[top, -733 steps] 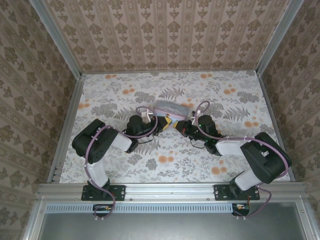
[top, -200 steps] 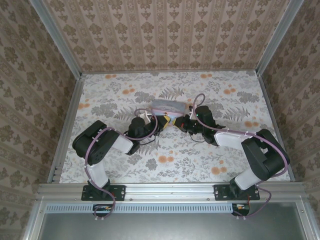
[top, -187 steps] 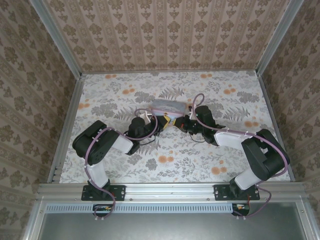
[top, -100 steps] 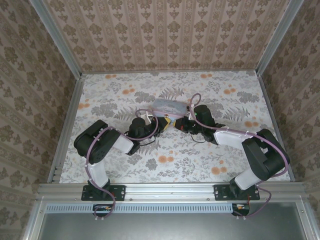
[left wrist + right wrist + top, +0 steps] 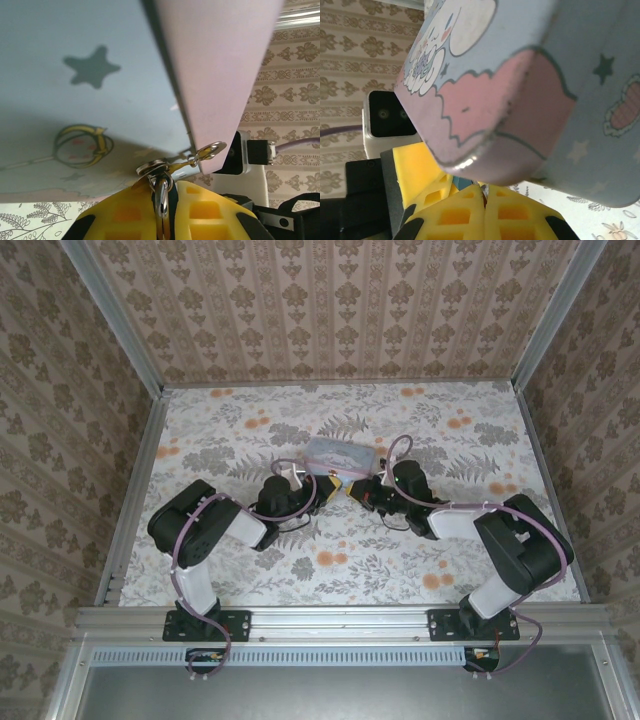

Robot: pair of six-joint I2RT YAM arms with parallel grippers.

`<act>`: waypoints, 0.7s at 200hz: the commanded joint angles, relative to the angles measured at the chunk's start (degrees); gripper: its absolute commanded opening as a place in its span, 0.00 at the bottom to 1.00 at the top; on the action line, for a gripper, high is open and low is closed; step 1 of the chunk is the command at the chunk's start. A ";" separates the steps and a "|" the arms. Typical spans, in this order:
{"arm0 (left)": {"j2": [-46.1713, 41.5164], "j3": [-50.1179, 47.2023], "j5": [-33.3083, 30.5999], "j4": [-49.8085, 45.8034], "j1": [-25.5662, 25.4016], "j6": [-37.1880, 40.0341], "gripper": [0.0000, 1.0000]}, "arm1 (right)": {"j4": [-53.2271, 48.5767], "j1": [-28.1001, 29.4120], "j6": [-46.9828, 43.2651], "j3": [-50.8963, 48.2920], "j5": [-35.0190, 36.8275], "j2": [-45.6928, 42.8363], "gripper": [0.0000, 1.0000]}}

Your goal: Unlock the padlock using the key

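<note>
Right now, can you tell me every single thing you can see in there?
light blue rectangular cartoon-print tin box: one, blue and pink, mid-table
silver metal ring: one, silver, beside the tin's edge
floral-print table: one, white with grey leaves and orange flowers, under everything
beige patterned walls: three, beige, around the table
left gripper: one, yellow fingers, shut on the ring
right gripper: one, yellow fingers, shut, right by the tin's pink corner

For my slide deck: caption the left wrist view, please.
Left pincer shut on a metal ring close to the light blue tin.
</note>
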 commanded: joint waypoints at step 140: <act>-3.57 -1.34 19.08 4.82 -1.59 1.05 0.00 | -2.49 -0.59 -10.91 1.93 -3.59 -1.95 0.00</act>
